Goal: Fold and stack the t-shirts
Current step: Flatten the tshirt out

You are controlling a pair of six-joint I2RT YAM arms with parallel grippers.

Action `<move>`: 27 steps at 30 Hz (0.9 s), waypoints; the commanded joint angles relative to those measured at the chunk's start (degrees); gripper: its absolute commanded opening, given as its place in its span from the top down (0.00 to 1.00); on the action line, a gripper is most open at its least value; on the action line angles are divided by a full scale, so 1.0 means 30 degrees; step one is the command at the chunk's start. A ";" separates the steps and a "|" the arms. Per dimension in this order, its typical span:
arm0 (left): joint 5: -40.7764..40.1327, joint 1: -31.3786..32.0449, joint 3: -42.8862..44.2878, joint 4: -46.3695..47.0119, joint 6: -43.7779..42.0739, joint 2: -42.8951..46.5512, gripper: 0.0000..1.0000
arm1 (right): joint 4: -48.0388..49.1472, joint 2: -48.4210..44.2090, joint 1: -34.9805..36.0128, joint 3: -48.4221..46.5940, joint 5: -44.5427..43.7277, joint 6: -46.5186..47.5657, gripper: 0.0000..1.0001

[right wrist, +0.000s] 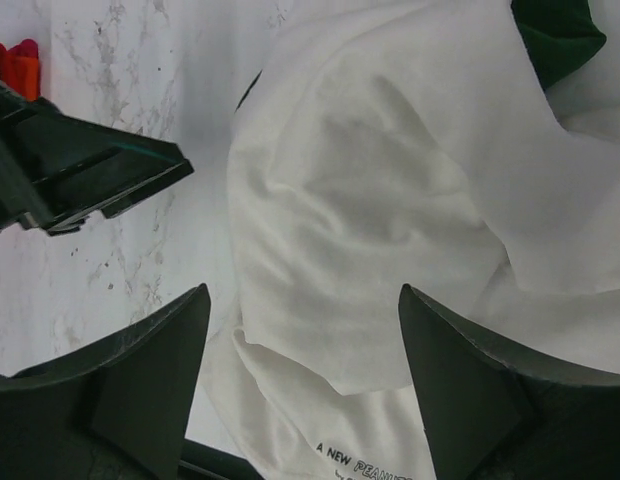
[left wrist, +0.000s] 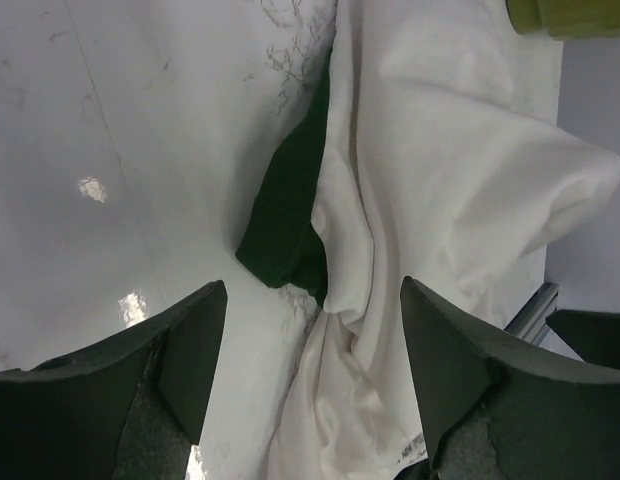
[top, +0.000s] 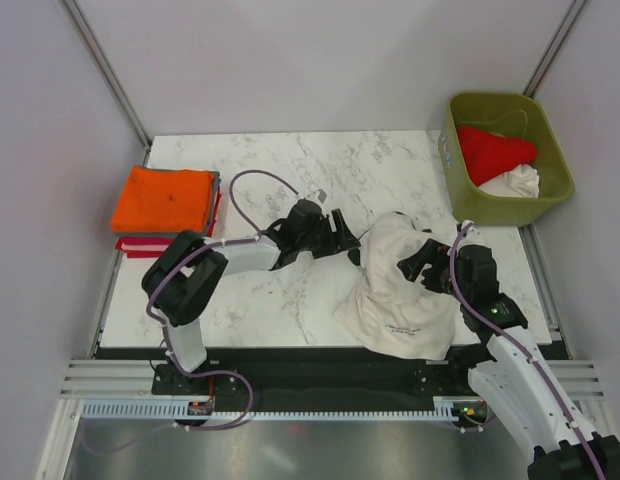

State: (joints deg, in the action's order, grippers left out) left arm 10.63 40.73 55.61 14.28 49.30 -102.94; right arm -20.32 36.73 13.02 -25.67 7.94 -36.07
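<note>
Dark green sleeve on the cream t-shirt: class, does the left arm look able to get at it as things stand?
Probably yes. The left gripper is open and points straight at the dark green sleeve, which lies exposed on the marble table; nothing sits between them.

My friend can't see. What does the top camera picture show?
A crumpled cream t-shirt lies on a marble table between the robot's left tool and right tool, both open and close to it. A folded orange t-shirt tops a small stack at the left; a green bin at the far right holds red cloth and white cloth.
</note>
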 commanded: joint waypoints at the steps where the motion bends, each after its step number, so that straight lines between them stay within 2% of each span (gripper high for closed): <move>1: -0.1640 0.0602 0.2287 -0.1595 0.1350 -0.1426 0.23 | 0.0181 -0.0728 -0.0032 0.0207 0.0632 -0.0368 0.16; 4: -0.1846 0.1040 0.3812 -0.2065 0.1350 -0.2771 0.25 | 0.0092 -0.0905 -0.0032 0.0266 0.0546 -0.0338 0.16; 6: -0.1904 0.1363 0.4924 -0.2618 0.1321 -0.3477 0.29 | 0.0034 -0.0935 -0.0003 0.0237 0.0545 -0.0251 0.16; 10: -0.1582 0.1482 0.5865 -0.2740 0.1350 -0.4623 0.55 | -0.0025 -0.0906 -0.0032 0.0207 0.0428 -0.0105 0.15; 11: -0.1611 0.1511 0.5982 -0.2711 0.1321 -0.4798 0.68 | -0.0025 -0.0906 -0.0032 0.0294 0.0370 -0.0104 0.15; 13: -0.1874 0.1511 0.5983 -0.2681 0.1147 -0.4771 0.79 | -0.0025 -0.0877 -0.0003 0.0441 0.0311 -0.0075 0.15; 14: -0.1991 0.1511 0.5925 -0.2681 0.0884 -0.4567 0.91 | 0.0033 -0.0847 -0.0032 0.0645 0.0427 -0.0104 0.14; 15: -0.2311 0.1511 0.5896 -0.2710 0.0708 -0.4333 0.96 | 0.0034 -0.0818 -0.0032 0.0763 0.0573 -0.0133 0.14; 17: -0.2809 0.1482 0.5575 -0.2798 0.0008 -0.3719 0.98 | 0.0412 -0.0672 -0.0003 0.1085 0.1418 -0.0046 0.11; 22: -0.5475 0.1160 0.5456 -0.4114 -0.2015 0.0028 0.98 | 0.1000 -0.0495 -0.0032 0.1555 0.2156 -0.0338 0.10; 25: -0.6296 0.0896 0.6506 -0.5604 -0.3392 0.2052 0.98 | 0.1643 -0.0175 -0.0032 0.1672 0.2798 -0.0426 0.10; 27: -0.7233 0.0780 0.8379 -0.7655 -0.4447 0.2755 0.98 | 0.2433 0.0089 -0.0003 0.1672 0.3588 -0.0543 0.10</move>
State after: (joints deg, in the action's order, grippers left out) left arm -4.03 44.07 73.17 -3.92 43.77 -101.67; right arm -18.50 36.21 13.02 -20.69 14.61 -36.86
